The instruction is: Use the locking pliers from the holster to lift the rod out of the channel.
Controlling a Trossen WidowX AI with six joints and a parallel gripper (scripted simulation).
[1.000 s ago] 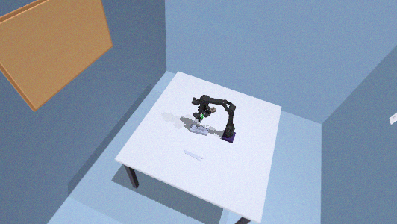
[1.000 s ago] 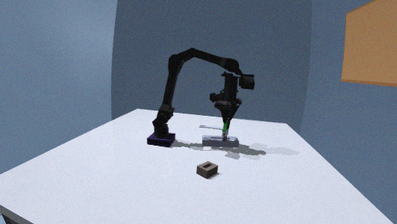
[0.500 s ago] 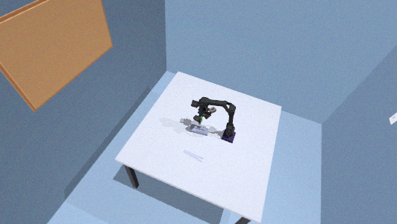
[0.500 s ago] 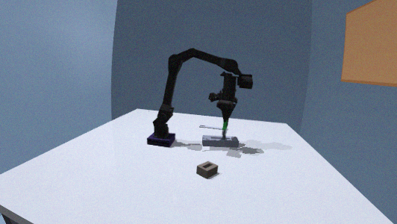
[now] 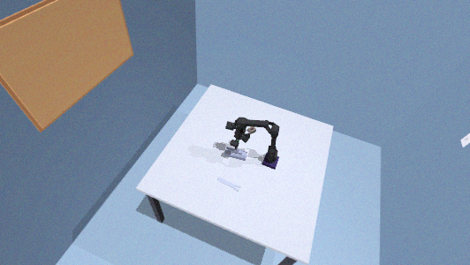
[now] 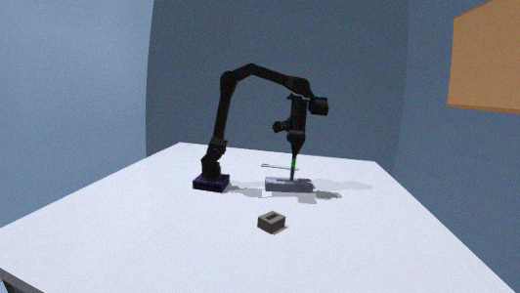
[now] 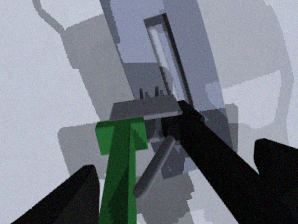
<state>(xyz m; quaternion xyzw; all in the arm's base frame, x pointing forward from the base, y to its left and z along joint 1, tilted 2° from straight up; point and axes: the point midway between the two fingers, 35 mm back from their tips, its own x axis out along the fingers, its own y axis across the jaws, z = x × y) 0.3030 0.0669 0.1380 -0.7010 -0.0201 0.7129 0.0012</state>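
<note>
One grooved block (image 5: 242, 155) (image 6: 283, 187) (image 7: 202, 65) sits on the surface (image 5: 283, 208) (image 6: 147, 234) (image 7: 30, 100) below the end effector (image 5: 234, 144) (image 6: 295, 151) (image 7: 177, 163). The fingers stand fairly wide, with the locking pliers (image 5: 236, 149) (image 6: 293, 162) (image 7: 118, 175) held between them, jaws pointing down at the block. The pliers should be stiff and the heavier load; a grip across both handles suits them, since squeezing there must also lock them. Smallest is the rod, apparently the pale strip (image 7: 162, 55) in the channel, below and ahead of the jaws in the wrist view. It is probably light, rigid and smooth, liable to twist or slip if pinched off-centre; near mid-length would balance it best.
</note>
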